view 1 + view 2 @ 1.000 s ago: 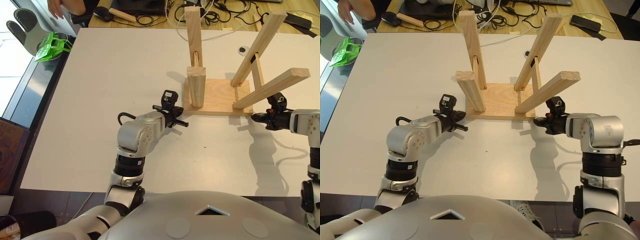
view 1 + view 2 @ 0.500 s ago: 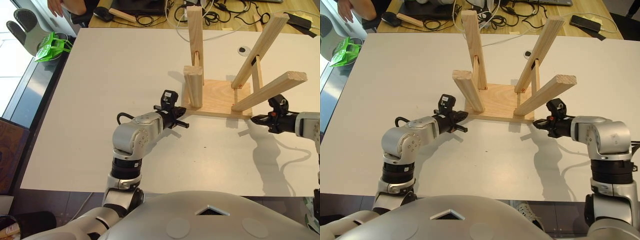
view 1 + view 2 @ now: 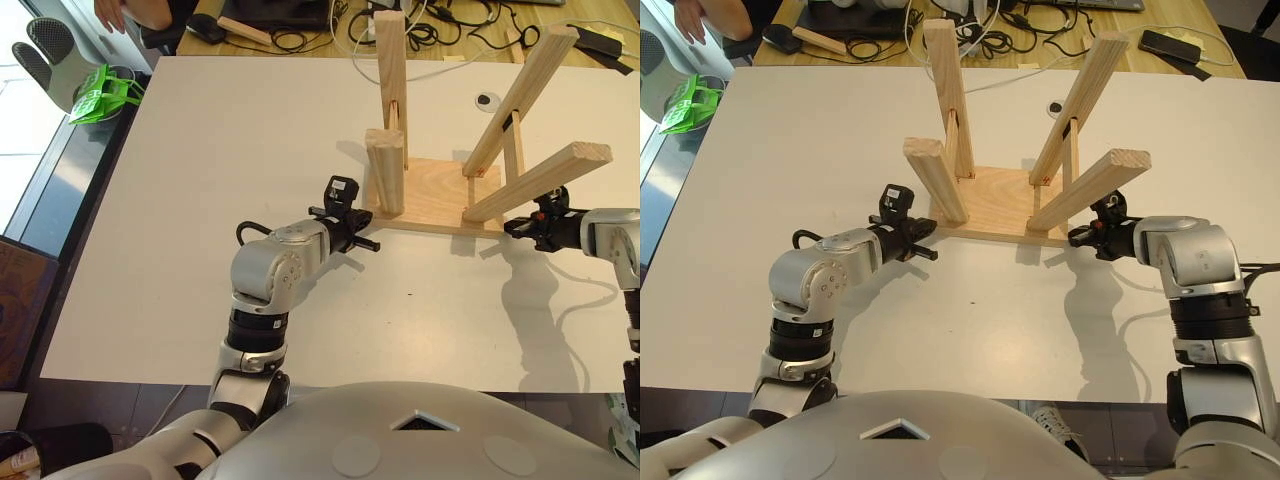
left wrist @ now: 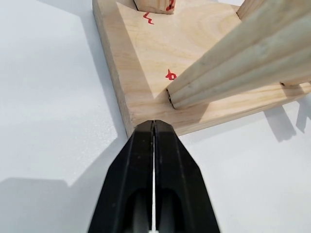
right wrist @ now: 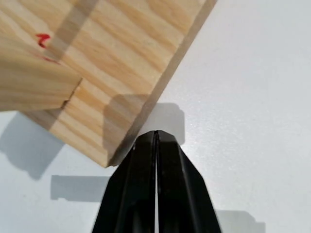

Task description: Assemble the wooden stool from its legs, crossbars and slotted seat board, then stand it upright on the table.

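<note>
The wooden stool lies upside down, its seat board (image 3: 435,195) flat on the white table (image 3: 230,140). Its legs (image 3: 391,65) point upward and splay outward, and a thin crossbar (image 3: 514,150) joins the two right legs. My left gripper (image 3: 366,228) is shut, its tip (image 4: 153,124) pressed against the board's near left edge (image 4: 160,63). My right gripper (image 3: 508,229) is also shut and empty. Its tip (image 5: 156,133) touches the board's near right corner (image 5: 121,63).
A small dark round object (image 3: 487,99) lies on the table behind the stool. Cables and a loose wooden piece (image 3: 245,30) sit on the desk beyond the far edge. A green item (image 3: 100,92) hangs off the left side. Open tabletop lies left of and in front of the stool.
My right gripper has shifted slightly at the board's near right corner. The near left leg's top has shifted slightly left. The left gripper has stayed at the board's edge.
</note>
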Available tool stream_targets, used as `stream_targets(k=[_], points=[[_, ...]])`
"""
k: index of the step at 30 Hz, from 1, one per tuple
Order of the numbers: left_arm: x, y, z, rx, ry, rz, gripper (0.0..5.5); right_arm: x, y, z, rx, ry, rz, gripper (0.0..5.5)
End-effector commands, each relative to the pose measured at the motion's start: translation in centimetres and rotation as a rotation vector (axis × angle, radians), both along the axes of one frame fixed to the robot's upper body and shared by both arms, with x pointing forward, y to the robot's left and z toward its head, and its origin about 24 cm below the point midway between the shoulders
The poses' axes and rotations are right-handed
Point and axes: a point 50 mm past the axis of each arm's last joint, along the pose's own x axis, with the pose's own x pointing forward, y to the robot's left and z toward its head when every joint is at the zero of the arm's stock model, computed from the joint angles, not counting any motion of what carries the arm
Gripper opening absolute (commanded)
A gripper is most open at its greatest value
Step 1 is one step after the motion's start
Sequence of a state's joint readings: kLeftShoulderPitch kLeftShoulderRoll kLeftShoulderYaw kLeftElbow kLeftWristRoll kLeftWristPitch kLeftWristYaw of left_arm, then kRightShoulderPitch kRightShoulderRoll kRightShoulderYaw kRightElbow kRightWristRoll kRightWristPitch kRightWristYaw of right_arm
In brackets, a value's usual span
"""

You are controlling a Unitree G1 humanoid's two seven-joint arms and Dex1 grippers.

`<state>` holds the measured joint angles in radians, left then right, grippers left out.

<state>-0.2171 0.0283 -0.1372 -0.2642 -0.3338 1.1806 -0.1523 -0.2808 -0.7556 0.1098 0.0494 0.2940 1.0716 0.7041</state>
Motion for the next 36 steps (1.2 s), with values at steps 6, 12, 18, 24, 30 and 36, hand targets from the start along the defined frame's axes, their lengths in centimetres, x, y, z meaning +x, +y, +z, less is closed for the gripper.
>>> stream_targets(k=[6, 12, 18, 24, 30, 36], points=[[1.1, 1.8, 0.0, 0.219, -0.09, 0.05, 0.03, -0.5, 0.9, -0.4, 0.018, 0.024, 0.018, 0.0], [1.1, 0.7, -1.0, 0.192, -0.031, -0.002, 0.03, -0.8, 1.4, -0.6, 0.035, 0.023, 0.01, 0.0], [1.2, 0.3, -1.3, 0.187, -0.022, 0.005, 0.03, -1.2, 1.3, -0.6, 0.037, 0.027, 0.004, 0.0], [1.5, 0.3, -1.6, 0.249, -0.049, 0.038, 0.03, -1.1, 1.4, -0.6, 0.033, 0.024, 0.007, 0.0], [1.7, -0.5, -1.4, 0.139, -0.022, 0.058, 0.03, -1.0, 1.2, -0.3, 0.03, 0.023, 0.014, 0.0], [1.2, -1.1, -1.1, 0.062, 0.013, 0.026, 0.03, -1.2, 1.4, -0.4, 0.084, 0.054, 0.017, 0.0]])
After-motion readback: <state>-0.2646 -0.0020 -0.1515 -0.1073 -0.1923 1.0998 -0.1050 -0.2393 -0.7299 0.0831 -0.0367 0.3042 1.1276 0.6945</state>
